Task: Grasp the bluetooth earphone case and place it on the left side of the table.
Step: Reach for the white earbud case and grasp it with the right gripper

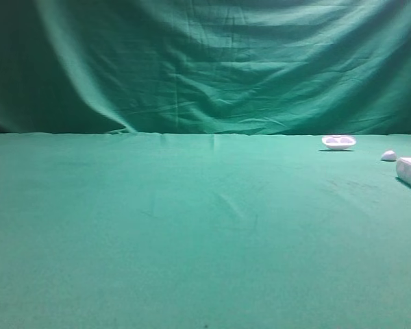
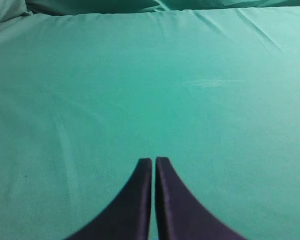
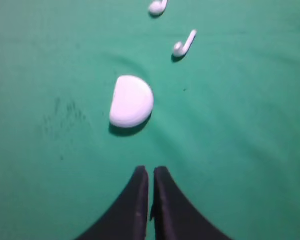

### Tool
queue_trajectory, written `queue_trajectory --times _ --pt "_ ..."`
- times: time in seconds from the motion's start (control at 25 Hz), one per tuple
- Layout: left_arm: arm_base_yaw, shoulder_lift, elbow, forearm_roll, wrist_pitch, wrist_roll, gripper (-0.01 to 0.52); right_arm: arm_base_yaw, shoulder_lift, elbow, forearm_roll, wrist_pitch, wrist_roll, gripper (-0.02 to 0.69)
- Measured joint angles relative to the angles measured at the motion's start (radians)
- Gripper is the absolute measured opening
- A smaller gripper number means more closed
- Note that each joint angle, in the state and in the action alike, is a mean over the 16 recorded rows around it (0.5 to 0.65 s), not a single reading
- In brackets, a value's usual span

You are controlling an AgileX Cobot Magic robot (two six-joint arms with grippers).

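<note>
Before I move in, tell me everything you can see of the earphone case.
The earphone case is smooth, glossy white, plastic-looking, with rounded edges and one flatter side. It lies flat on the green table, casting a small shadow, with nothing touching it. No seam or lid line is visible. In the right wrist view it sits just ahead and slightly left of the shut right claw, with two loose earbuds beyond it.

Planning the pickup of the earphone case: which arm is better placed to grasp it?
Right. The right tool, shut, has the bluetooth earphone case just ahead of it on the table. The left tool, also shut, faces only bare green cloth.
</note>
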Motion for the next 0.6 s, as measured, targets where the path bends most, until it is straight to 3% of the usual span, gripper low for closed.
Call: queue_trajectory --times 0.16,0.6 --pt "0.0 0.0 0.0 0.0 0.0 0.0 0.0 0.032 0.161 -0.081 -0.011 0.038 -0.028 0.133" --pt "0.0 0.0 0.0 0.0 0.0 0.0 0.0 0.059 0.48 -0.18 -0.029 -0.055 -0.037 0.543"
